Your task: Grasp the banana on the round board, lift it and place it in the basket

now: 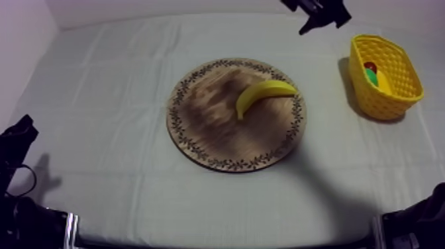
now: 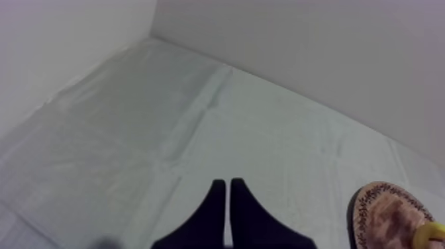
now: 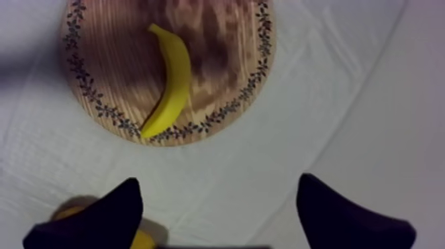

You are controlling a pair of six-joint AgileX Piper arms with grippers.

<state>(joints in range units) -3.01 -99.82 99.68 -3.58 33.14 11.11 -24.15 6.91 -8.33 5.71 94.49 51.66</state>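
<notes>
The banana (image 1: 265, 94) lay on the wooden board (image 1: 212, 126), in the half of it that faced the yellow basket (image 1: 385, 106), and one of its ends reached the patterned rim. Nothing was touching it. The board stood in the middle of the table (image 1: 99, 93), and the basket stood well apart from it at the right side. Inside the basket a small red fruit (image 1: 369, 66) was visible, with something green and yellow just beside it which I could not identify.

The right gripper (image 3: 218, 182) hung above the cloth near the edge of the board, on the side where the banana was. Its two fingers (image 3: 99, 218) were wide apart and there was nothing between them. In the top view the right arm (image 1: 318, 13) came in at the top edge, beyond the board and to the left of the basket.

The left gripper (image 2: 227, 184) was low at its own side of the table, over bare cloth. Its fingers lay together as a narrow wedge and held nothing. The rim of the board was near it, ahead and to one side
</notes>
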